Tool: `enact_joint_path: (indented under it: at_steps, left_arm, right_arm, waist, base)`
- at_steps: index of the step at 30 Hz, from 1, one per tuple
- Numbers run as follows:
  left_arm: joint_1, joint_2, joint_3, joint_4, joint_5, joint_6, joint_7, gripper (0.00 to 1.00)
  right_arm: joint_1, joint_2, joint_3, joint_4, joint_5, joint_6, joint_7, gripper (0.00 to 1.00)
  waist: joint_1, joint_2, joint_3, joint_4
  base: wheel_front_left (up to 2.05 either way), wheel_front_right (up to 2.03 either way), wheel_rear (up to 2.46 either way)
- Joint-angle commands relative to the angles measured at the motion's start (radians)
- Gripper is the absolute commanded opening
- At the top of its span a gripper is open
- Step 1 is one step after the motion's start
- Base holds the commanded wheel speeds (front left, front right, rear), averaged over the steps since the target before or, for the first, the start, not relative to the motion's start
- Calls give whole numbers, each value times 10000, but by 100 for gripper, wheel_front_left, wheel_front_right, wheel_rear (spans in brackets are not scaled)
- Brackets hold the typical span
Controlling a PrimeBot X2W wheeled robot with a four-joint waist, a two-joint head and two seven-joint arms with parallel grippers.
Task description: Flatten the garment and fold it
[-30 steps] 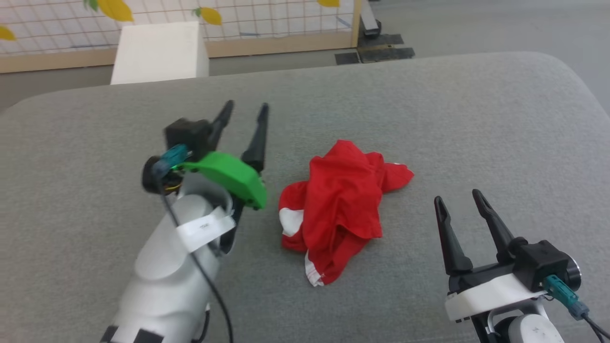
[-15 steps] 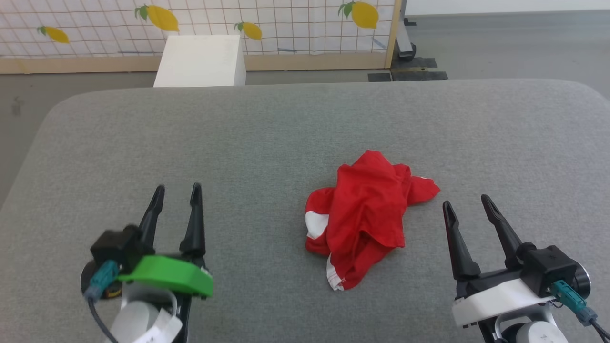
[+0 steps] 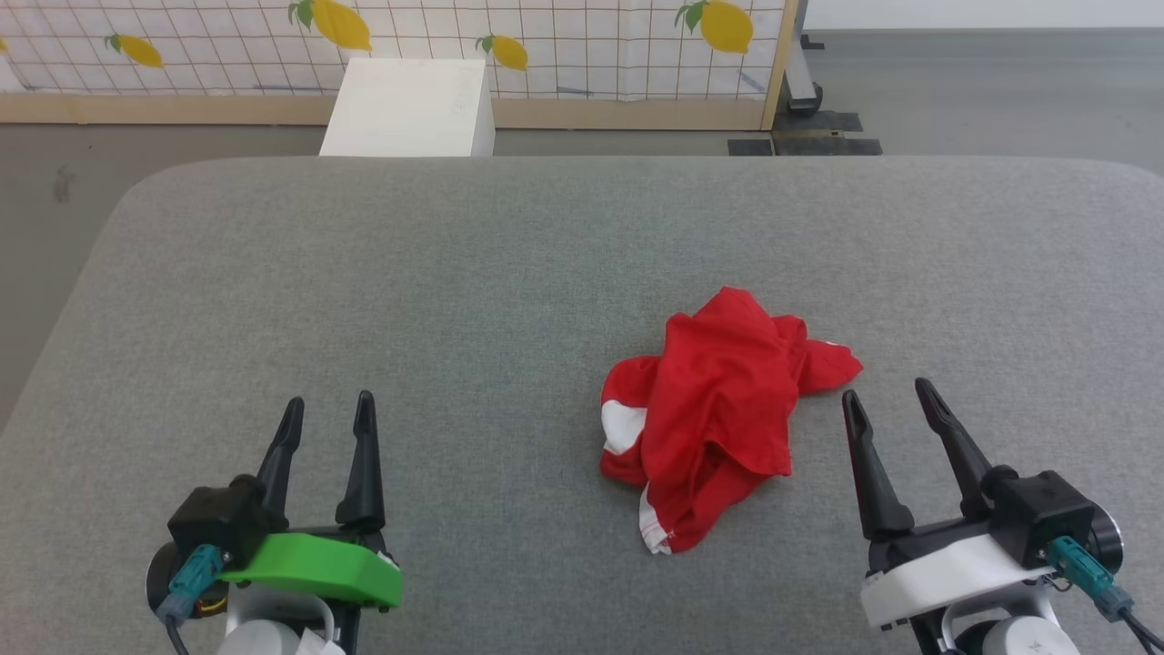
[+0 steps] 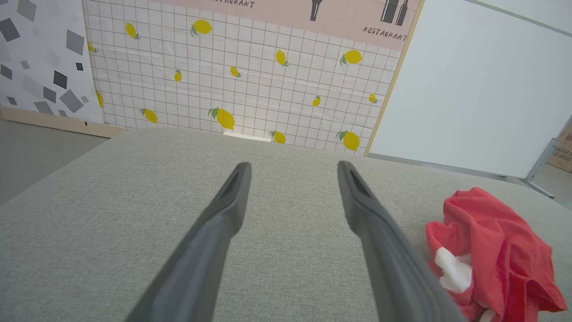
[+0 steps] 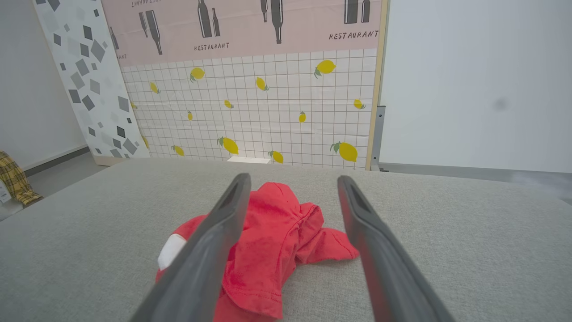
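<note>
The garment lies crumpled in a heap right of the middle of the grey padded table; it is bright red with white patches and a white hem at its near end. My right gripper stands open just right of the heap, apart from it. In the right wrist view the garment lies ahead between and left of the spread fingers. My left gripper stands open at the near left, far from the cloth. The garment sits at the right edge of the left wrist view.
A white box stands on the floor behind the table. A lemon-patterned grid panel on a wooden frame closes the back. The table's rounded edges drop to grey floor on the left and far side.
The left arm has drawn back from beside the garment to the near left, gripper still open. The head camera has tilted, shifting the whole picture. The garment and right gripper stay put.
</note>
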Motion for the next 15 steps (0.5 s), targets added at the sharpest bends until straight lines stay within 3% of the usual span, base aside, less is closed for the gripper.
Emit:
enact_joint_path:
  at_steps: [1, 8, 15]
  left_arm:
    - [93, -77, 62, -19, 71, -71, -35, 100]
    - [118, -208, 157, 6, 198, -194, -35, 100]
    - [66, -309, 120, -17, 211, -280, -35, 100]
  right_arm:
    - [54, -3, 27, 23, 11, -19, 28, 100]
    - [-285, -3, 1258, 235, 23, -19, 723, 100]
    - [-1054, -3, 2935, 1693, 209, -19, 3428, 100]
  waist:
    - [0, 0, -12, -12]
    - [0, 0, 0, -6]
    - [0, 0, 201, 200]
  base:
    - [0, 0, 0]
    - [0, 0, 0]
    - [0, 0, 0]
